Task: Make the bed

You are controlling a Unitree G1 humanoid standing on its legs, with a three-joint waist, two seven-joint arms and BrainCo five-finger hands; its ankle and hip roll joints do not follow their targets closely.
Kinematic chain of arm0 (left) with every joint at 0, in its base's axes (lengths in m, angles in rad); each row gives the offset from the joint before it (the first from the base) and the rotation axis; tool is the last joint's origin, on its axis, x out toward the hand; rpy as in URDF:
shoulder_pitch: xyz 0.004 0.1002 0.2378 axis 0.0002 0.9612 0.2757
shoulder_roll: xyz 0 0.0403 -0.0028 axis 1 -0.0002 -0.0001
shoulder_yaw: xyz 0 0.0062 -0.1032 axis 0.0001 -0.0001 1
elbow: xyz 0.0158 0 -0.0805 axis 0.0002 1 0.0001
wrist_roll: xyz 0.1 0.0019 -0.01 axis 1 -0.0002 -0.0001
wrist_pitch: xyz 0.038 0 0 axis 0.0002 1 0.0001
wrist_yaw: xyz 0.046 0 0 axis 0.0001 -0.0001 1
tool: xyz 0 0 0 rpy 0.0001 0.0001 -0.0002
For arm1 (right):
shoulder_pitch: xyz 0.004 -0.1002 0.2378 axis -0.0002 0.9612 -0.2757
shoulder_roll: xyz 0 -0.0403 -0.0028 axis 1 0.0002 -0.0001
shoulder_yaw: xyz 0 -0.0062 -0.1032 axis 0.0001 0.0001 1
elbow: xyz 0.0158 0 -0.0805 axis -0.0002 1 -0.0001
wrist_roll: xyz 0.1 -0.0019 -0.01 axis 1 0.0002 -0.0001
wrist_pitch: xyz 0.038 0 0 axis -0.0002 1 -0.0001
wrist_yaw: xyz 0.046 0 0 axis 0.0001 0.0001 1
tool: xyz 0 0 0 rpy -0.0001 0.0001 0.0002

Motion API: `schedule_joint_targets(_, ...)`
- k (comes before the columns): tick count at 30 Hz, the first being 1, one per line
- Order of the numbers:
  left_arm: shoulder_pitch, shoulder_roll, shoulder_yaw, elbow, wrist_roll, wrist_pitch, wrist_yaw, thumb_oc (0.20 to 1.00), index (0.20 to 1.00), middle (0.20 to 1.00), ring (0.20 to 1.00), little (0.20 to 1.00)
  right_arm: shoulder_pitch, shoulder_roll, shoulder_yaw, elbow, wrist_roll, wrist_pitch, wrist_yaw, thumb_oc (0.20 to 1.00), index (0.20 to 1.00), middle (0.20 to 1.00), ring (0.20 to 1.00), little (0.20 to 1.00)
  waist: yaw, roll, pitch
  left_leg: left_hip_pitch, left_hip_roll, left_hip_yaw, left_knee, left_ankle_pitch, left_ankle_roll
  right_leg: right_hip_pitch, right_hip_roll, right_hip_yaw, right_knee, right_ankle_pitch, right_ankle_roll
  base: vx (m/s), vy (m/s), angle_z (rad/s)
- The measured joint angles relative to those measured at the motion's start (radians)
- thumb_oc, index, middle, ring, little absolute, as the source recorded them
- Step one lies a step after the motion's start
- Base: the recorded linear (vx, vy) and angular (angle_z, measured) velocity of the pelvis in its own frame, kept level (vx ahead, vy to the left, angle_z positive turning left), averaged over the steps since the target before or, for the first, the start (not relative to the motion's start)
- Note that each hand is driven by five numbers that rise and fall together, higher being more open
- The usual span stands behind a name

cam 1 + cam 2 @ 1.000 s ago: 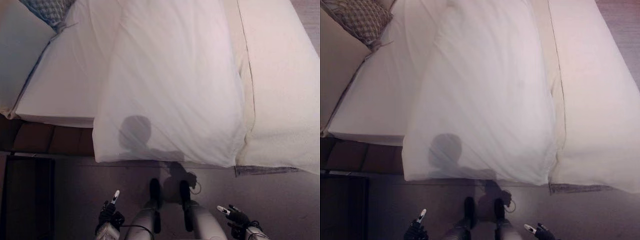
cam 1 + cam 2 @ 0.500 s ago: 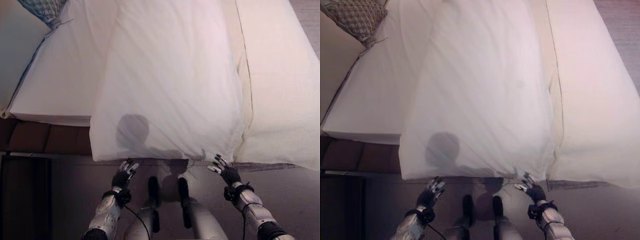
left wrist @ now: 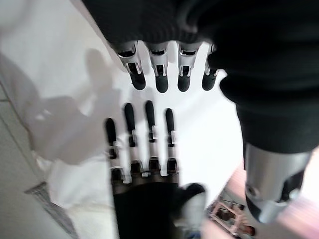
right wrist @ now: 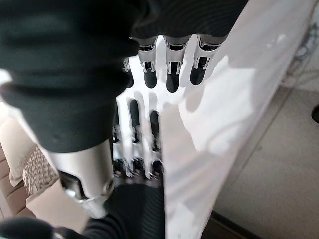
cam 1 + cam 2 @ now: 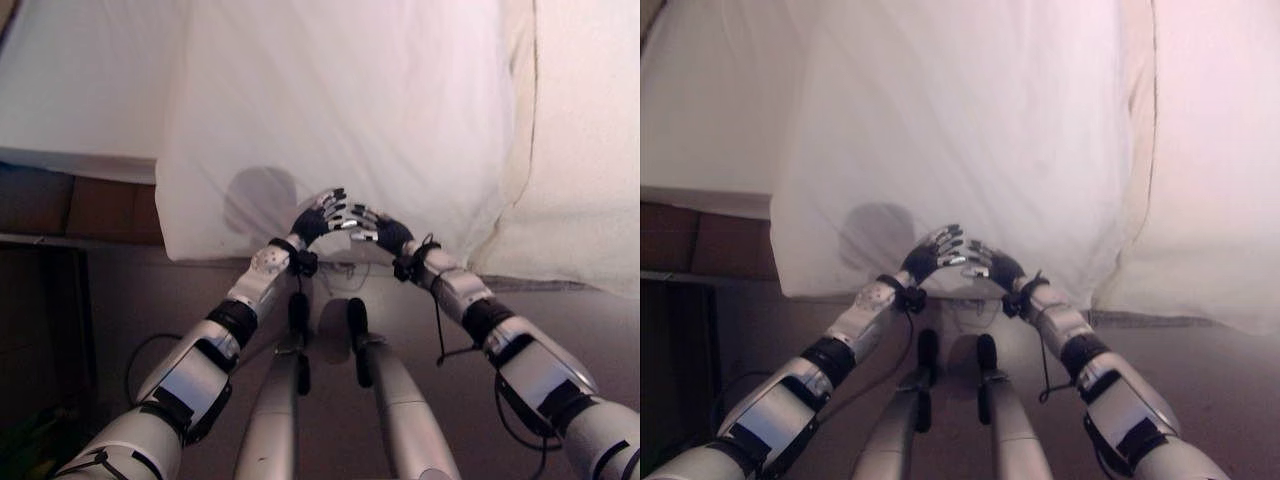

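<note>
- White sheet (image 5: 330,110) spread over the bed (image 5: 80,90), its lower edge hanging down the bed's near side toward the floor (image 5: 120,300).
- Left hand (image 5: 318,216) raised in front of the sheet's hanging edge, near the middle of that edge, fingers (image 3: 158,74) straight and loose, holding nothing.
- Right hand (image 5: 378,230) just beside the left hand, in front of the same edge, fingers (image 4: 170,69) straight and loose too, holding nothing.
- Fingertips of both hands pointing at each other, very close; cannot tell if touching.
- Fold of the sheet seen beside the right hand in the right wrist view.
- Cream cover (image 5: 590,140) lying on the bed to the right of the sheet, its edge next to the sheet's right edge.
- Brown bed base (image 5: 70,205) showing under the mattress, left of the sheet's hanging edge.
</note>
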Motion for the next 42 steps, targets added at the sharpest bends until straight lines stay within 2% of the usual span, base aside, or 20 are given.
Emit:
schedule_joint_targets(4,-0.094,0.036,-0.027,0.033,0.046,-0.007,0.019,1.0,1.0,1.0,1.0,1.0,-0.088,-0.019,0.048,0.014,0.021,0.014,0.012,1.0,1.0,1.0,1.0,1.0,0.001,-0.002,0.017,-0.112,0.0,0.002,0.128,-0.037,0.003,-0.101,0.001,0.001,0.103,-0.017,0.001,0.0,0.025,-0.03)
schedule_joint_targets(9,-0.199,0.073,-0.03,0.106,0.077,-0.013,0.048,1.0,1.0,1.0,1.0,1.0,-0.158,-0.019,0.069,0.076,0.042,0.021,0.019,1.0,1.0,1.0,1.0,1.0,0.006,-0.005,0.02,-0.194,-0.001,0.002,0.199,-0.053,0.011,-0.176,0.002,0.001,0.159,-0.029,0.008,0.0,0.005,-0.01)
schedule_joint_targets(13,-0.312,0.09,-0.062,0.211,0.115,-0.012,0.076,1.0,1.0,1.0,1.0,1.0,-0.257,-0.019,0.046,0.227,0.082,0.021,-0.009,1.0,1.0,1.0,1.0,1.0,0.004,-0.007,0.021,-0.253,-0.002,0.002,0.246,-0.059,0.009,-0.231,0.001,0.0,0.204,-0.034,0.01,0.01,0.008,0.0)
schedule_joint_targets(19,-0.385,0.161,-0.067,0.281,0.153,-0.006,0.098,1.0,1.0,1.0,1.0,1.0,-0.335,-0.055,0.035,0.292,0.098,0.023,-0.047,1.0,1.0,1.0,1.0,1.0,0.005,-0.007,0.021,-0.34,-0.001,0.006,0.339,-0.084,0.014,-0.312,0.003,-0.001,0.278,-0.047,0.007,0.02,0.028,-0.03)
schedule_joint_targets(25,-0.399,0.185,-0.01,0.357,0.149,0.039,0.147,1.0,1.0,1.0,1.0,1.0,-0.332,-0.087,-0.028,0.35,0.099,0.03,-0.104,1.0,1.0,1.0,1.0,1.0,0.005,-0.007,0.021,-0.367,0.006,0.011,0.375,-0.106,0.023,-0.334,0.007,0.002,0.306,-0.063,0.012,0.01,0.013,-0.03)
schedule_joint_targets(31,-0.378,0.243,0.059,0.394,0.151,0.07,0.169,1.0,1.0,1.0,1.0,1.0,-0.277,-0.143,-0.108,0.37,0.099,0.035,-0.149,1.0,1.0,1.0,1.0,1.0,0.003,-0.007,0.021,-0.351,0.006,0.016,0.343,-0.095,0.02,-0.321,0.003,0.001,0.28,-0.05,0.01,-0.01,-0.017,0.01)
schedule_joint_targets(33,-0.319,0.26,0.132,0.373,0.152,0.065,0.177,1.0,1.0,1.0,1.0,1.0,-0.218,-0.171,-0.157,0.343,0.099,0.03,-0.156,1.0,1.0,1.0,1.0,1.0,0.004,-0.007,0.021,-0.316,0.007,0.02,0.298,-0.084,0.019,-0.288,0.0,0.001,0.242,-0.042,0.008,-0.02,-0.037,0.03)
schedule_joint_targets(35,-0.245,0.279,0.143,0.389,0.151,0.071,0.188,1.0,1.0,1.0,1.0,1.0,-0.161,-0.19,-0.176,0.358,0.099,0.031,-0.174,1.0,1.0,1.0,1.0,1.0,0.001,-0.007,0.021,-0.246,0.005,0.022,0.237,-0.069,0.022,-0.224,-0.006,-0.001,0.186,-0.03,0.006,-0.01,-0.036,0.02)
schedule_joint_targets(40,-0.104,0.307,0.243,0.421,0.152,0.082,0.217,1.0,1.0,1.0,1.0,1.0,-0.029,-0.25,-0.233,0.362,0.068,0.028,-0.209,1.0,1.0,1.0,1.0,1.0,-0.005,-0.007,0.02,-0.044,0.004,0.022,0.039,-0.014,0.016,-0.036,-0.011,-0.004,0.018,0.01,0.001,0.02,-0.035,0.0)
schedule_joint_targets(42,-0.053,0.311,0.332,0.4,0.152,0.076,0.221,1.0,1.0,1.0,1.0,1.0,0.017,-0.249,-0.305,0.321,0.057,0.017,-0.208,1.0,1.0,1.0,1.0,1.0,-0.011,-0.008,0.023,0.015,0.002,0.019,-0.023,0.005,0.012,0.017,-0.013,-0.006,-0.027,0.022,-0.001,0.03,-0.021,0.05)
